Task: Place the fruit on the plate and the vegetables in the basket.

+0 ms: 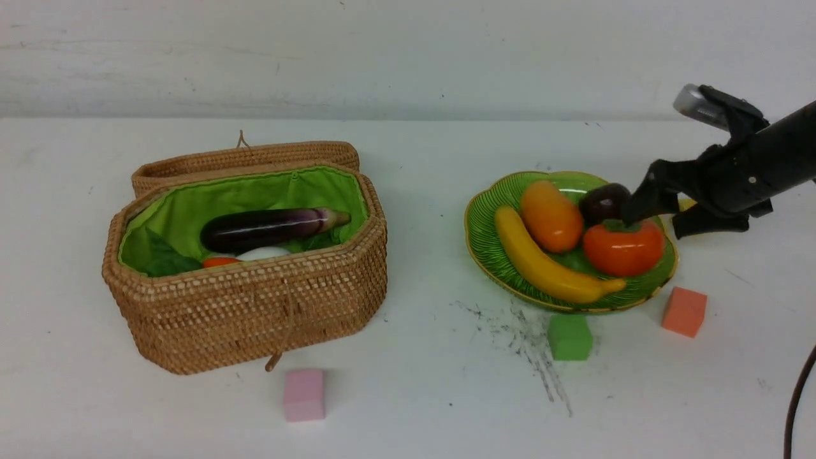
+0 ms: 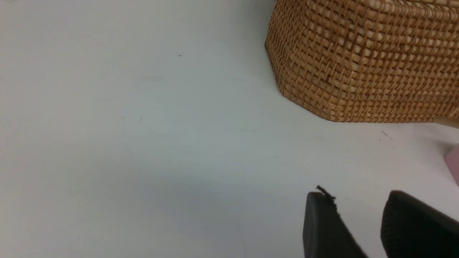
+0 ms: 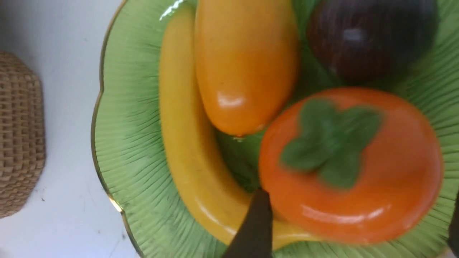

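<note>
Looks like sorting's basically done: the right gripper point(image 1: 650, 210) is hanging over the persimmon point(image 1: 623, 247) with fingers spread, gripping nothing, since it's sitting on the plate point(image 1: 488, 245) beside the banana point(image 1: 548, 268). Eggplant point(image 1: 271, 228) is lying in the basket point(image 1: 255, 312).

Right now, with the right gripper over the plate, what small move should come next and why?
Probably lift the right gripper straight up and back: its jaws stand open astride the persimmon, which rests on the plate beside the banana and mango.
</note>
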